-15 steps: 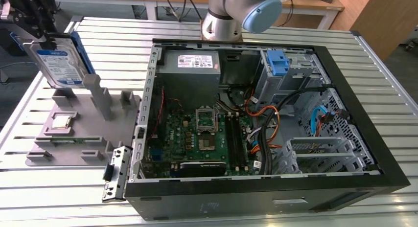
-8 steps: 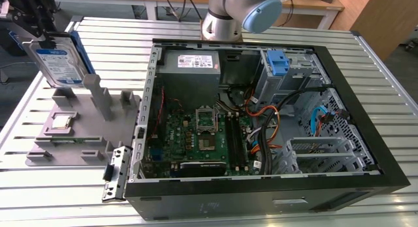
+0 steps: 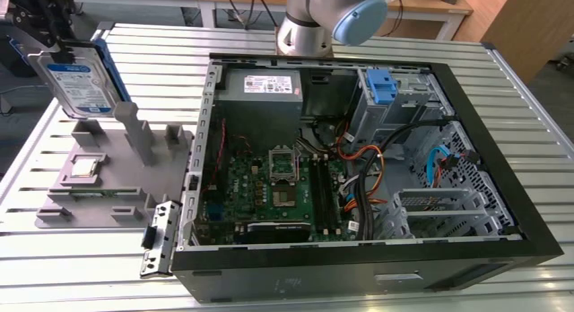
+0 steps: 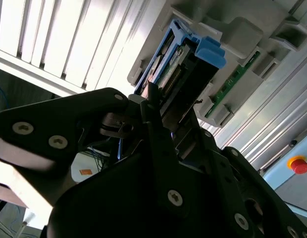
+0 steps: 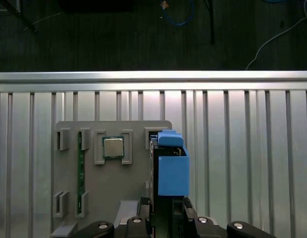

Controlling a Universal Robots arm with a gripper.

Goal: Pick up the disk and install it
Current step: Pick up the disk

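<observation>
The disk (image 3: 80, 83), a silver drive with a white and blue label in a blue bracket, stands upright at the exterior view's far left, over the back corner of the grey holder (image 3: 107, 191). My gripper (image 3: 59, 51) comes down from above and is shut on its upper edge. In the first wrist view the blue bracket (image 5: 172, 171) shows end-on between the black fingers (image 5: 189, 208). In the second wrist view the disk (image 4: 193, 64) juts out past the fingers (image 4: 153, 114) toward the holder (image 4: 242, 34). I cannot tell whether its lower edge touches the holder.
A small silver processor chip (image 3: 85, 166) and a green memory stick (image 3: 90, 191) lie on the holder. The open computer case (image 3: 502, 211) lies at the exterior view's right, with a grey power supply (image 3: 265, 87) and a drive bay with a blue latch (image 3: 381, 87). The table is ribbed metal (image 3: 72, 258).
</observation>
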